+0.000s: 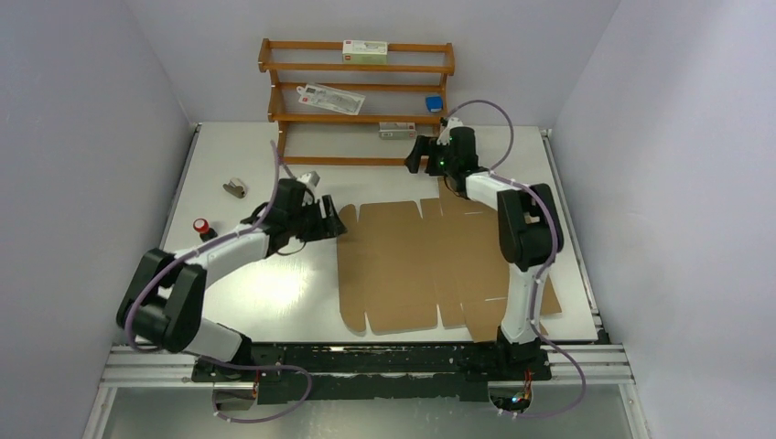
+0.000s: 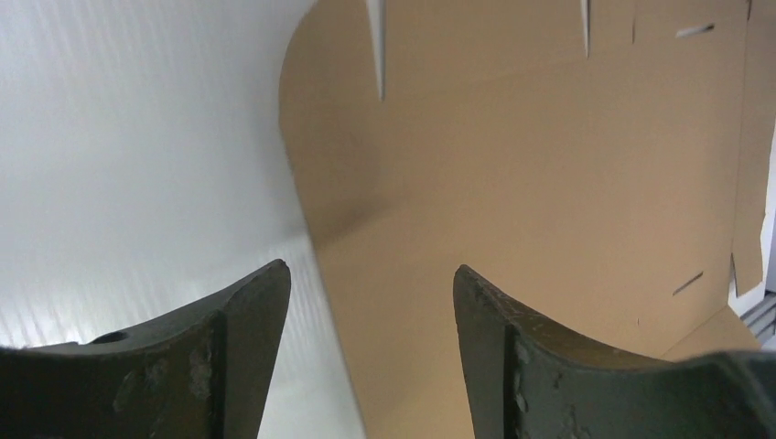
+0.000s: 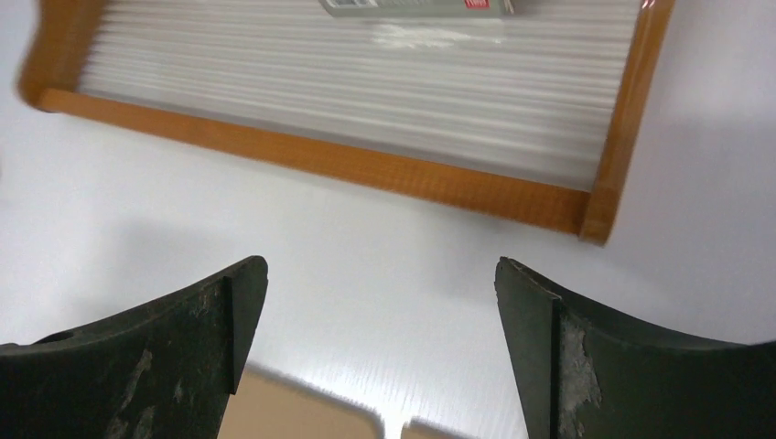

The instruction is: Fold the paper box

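Toward the table's (image 1: 265,293) near right corner, the paper box (image 1: 412,265) lies as a flat die-cut sheet. It looks light and stiff, likely to bend only at its creases, and is best taken by a flap edge. The left tool (image 1: 328,219), parted and empty, sits at the sheet's left edge. The right tool (image 1: 419,155), wide and empty, hangs past its far edge. The left wrist view resolves the rounded flap corner.
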